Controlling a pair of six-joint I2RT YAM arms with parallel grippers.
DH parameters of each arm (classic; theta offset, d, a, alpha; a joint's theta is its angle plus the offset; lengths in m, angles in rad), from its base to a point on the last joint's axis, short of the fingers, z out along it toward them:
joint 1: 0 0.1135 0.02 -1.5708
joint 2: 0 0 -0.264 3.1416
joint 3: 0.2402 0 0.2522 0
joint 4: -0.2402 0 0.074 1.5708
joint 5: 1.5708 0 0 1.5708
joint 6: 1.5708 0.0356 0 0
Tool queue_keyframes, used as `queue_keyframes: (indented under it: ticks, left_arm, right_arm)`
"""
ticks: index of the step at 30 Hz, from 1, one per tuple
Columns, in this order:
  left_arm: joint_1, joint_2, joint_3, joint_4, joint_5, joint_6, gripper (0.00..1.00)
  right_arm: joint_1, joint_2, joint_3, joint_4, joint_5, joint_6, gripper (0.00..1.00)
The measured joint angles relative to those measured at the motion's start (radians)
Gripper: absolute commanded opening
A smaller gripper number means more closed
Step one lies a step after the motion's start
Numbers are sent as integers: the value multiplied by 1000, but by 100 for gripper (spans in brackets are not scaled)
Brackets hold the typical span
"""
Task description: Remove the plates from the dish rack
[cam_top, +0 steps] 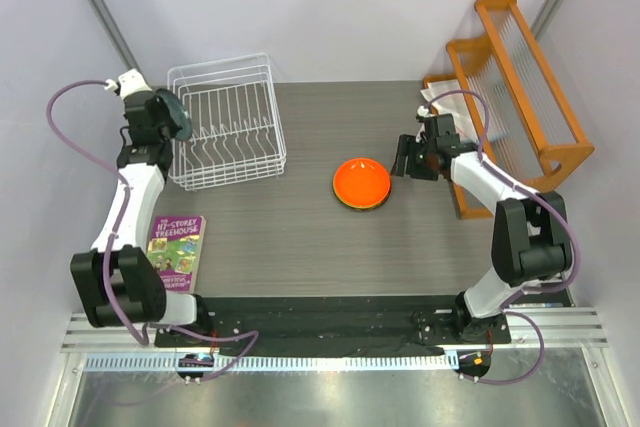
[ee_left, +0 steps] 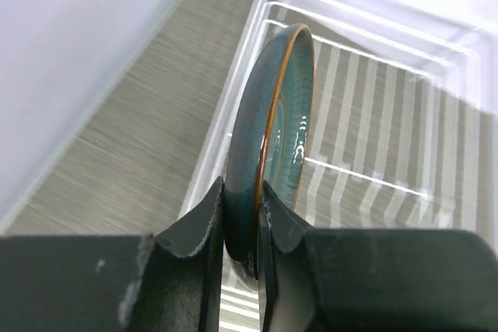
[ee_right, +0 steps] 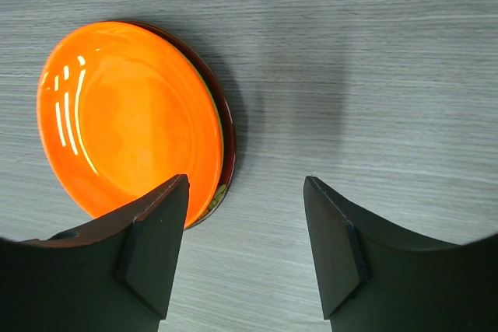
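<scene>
One glossy dark teal round plate (ee_left: 274,126), orange-brown rimmed, stands on edge, clamped by the left gripper (ee_left: 243,227) at the white wire rack's (cam_top: 228,125) nine o'clock. One orange round plate (cam_top: 361,182) lies flat at nine o'clock of the right gripper (ee_right: 245,246), fingers apart.

We see a dark teal round ceramic plate (ee_left: 284,114) with fine streaks in its glaze and a thin orange-brown rim, and the thin-barred wire dish rack (cam_top: 225,132) is white. A glossy bright orange round plate (ee_right: 128,114) has a dark red plate edge (ee_right: 229,145) showing under it, on the grey, wood-grained table top (cam_top: 290,237). We also note a purple and green paperback book (cam_top: 177,252) and an orange wooden rack (cam_top: 520,97) with clear slats.
</scene>
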Motion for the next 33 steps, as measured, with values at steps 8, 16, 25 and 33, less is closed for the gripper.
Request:
queue_keyframes:
  ticks: [8, 16, 25, 33]
  left_arm:
    - [-91, -114, -43, -14, 216, -200, 0]
    - [-378, -39, -172, 95, 419, -375, 0]
    - [-531, 65, -199, 249, 491, -511, 0]
    - [-670, 131, -200, 348, 505, -567, 0]
  right_arm:
    - [4, -145, -23, 7, -42, 15, 67]
    - [23, -205, -104, 139, -207, 106, 68]
    - [66, -202, -126, 266, -322, 190, 68]
    - [104, -133, -126, 391, -402, 246, 67]
